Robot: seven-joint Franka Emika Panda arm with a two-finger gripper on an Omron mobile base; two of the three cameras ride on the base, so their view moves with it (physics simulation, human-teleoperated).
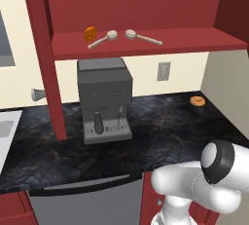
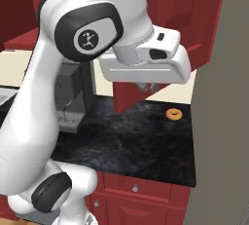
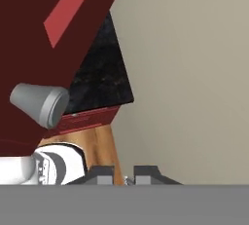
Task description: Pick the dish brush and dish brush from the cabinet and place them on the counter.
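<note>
A simulated kitchen, seen from behind a white robot arm. The dark red wall cabinet (image 1: 146,5) stands open, its red inner shelf at about 12 o'clock in the left base view. Two pale beige dish brushes lie flat on that shelf, heads almost facing each other and just apart: the left brush (image 1: 103,39) with its handle running toward 8 o'clock, the right brush (image 1: 142,37) with its handle running toward 4 o'clock. A small orange block (image 1: 89,33) stands just left of the left brush. Below, the black counter (image 1: 160,126) carries a grey coffee machine (image 1: 104,100) at its back and a small orange ring (image 1: 197,101) at about 3 o'clock.

In the hand view the gripper (image 3: 124,176) sits at 6 o'clock with its two dark fingertips standing apart on nothing. A grey cabinet knob (image 3: 40,103) shows at 9 o'clock against a dark red door, close to the hand but not between the tips. In the right base view the arm (image 2: 97,39) is folded high in front of the cabinet.

Neither brush has been picked yet. To do the first pick well, the tips would likely need to stay apart, the hand to clear the open door and its knob, then reach the shelf level and close across a thin handle near the head, keeping off the orange block and the second brush
</note>
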